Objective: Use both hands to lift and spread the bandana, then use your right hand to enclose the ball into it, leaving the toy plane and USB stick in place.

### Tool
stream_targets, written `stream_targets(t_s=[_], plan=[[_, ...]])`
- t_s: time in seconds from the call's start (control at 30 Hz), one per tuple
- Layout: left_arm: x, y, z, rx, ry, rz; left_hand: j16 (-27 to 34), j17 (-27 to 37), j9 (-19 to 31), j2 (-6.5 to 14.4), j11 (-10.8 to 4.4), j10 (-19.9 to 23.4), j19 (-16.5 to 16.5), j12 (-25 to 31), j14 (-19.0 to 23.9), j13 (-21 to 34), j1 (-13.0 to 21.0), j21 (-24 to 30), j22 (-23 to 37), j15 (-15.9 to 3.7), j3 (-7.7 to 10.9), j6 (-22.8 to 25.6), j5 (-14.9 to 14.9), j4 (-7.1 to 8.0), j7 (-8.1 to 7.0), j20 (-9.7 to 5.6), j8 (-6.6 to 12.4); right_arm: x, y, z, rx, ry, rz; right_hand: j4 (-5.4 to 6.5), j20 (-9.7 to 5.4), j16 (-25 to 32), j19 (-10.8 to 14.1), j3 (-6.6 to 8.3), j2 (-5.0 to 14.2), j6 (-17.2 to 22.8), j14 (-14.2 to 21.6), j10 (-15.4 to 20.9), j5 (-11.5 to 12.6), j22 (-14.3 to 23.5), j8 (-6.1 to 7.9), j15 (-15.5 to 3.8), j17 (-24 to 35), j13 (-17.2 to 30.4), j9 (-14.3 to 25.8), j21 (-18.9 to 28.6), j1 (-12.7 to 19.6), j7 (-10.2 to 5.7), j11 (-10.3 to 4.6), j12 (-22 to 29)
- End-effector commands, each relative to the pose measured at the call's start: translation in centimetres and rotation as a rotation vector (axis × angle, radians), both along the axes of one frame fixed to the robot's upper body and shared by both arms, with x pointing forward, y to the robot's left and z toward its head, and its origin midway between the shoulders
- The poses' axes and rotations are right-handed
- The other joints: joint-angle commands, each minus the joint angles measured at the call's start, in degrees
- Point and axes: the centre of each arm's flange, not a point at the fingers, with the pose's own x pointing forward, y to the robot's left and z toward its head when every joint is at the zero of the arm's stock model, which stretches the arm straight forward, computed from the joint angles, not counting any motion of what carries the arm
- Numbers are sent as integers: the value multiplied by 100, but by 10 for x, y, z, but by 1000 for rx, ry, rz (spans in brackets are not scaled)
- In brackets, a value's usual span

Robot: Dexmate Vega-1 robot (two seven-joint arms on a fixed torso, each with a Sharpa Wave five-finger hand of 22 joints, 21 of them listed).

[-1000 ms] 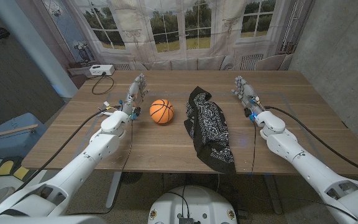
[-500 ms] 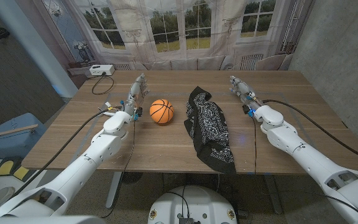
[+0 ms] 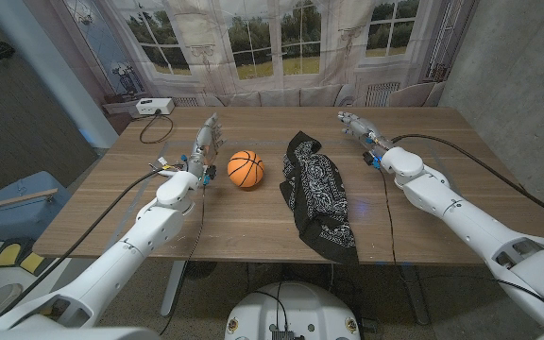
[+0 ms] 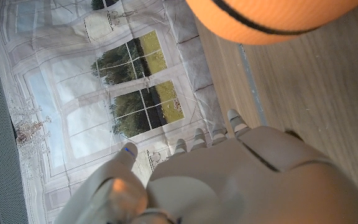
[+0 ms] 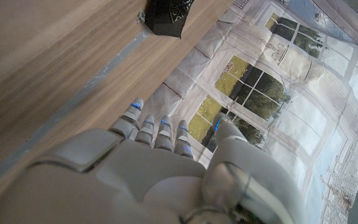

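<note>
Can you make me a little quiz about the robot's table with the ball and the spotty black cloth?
1. True or false: the ball lies on top of the bandana.
2. Which hand is nearer the ball? A) left hand B) right hand
3. Fill in: part of the bandana hangs over the table's ____ edge.

Key:
1. False; they lie apart on the wood.
2. A
3. Near (the robot's side).
</note>
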Motion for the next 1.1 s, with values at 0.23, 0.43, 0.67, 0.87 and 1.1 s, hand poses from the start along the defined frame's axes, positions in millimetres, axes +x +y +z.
stream_targets(t_s=[0.23,0.43,0.67,0.87,1.1], plan=[[-6,3,-6,-14,-1,5,22,36,17,18,34,74,-239,39,115,23,7,29,25,15,-18,-48,-3,-18,-24,42,25,7,36,33,-266,-17,-61,-63,-29,25,81,77,90,31,67,30,-38,22,-1,-28,41,31,23,23,132,-46,-48,-11],[-7,5,-7,-15,-2,7,19,37,18,15,35,83,-227,36,133,25,7,30,27,33,-22,-46,-4,-20,-20,42,19,9,52,39,-346,-28,-69,-70,-74,28,87,121,155,25,74,20,-38,24,-9,-68,55,35,26,22,187,-69,-85,-23],[-6,6,-9,-18,-3,5,14,39,18,10,31,94,-214,30,157,27,7,29,28,41,-28,-43,-5,-22,-22,43,10,12,68,45,-427,-30,-71,-63,-91,37,100,140,181,22,89,20,-41,26,-15,-86,70,39,28,25,210,-62,-91,-29],[-6,8,-11,-22,-2,3,9,41,18,8,35,113,-207,29,173,28,6,27,29,51,-33,-24,-5,-23,-24,44,11,14,81,48,-497,-30,-86,-49,-99,45,116,148,195,19,99,20,-45,28,-19,-113,83,41,30,29,218,-61,-95,-33],[-6,9,-13,-27,-5,2,-4,44,19,3,38,122,-196,18,191,31,6,22,31,52,-42,-13,-6,-25,-26,44,3,17,94,51,-592,-32,-121,-32,-109,42,130,158,202,14,80,7,-50,29,-25,-122,100,45,34,31,230,-55,-100,-44]])
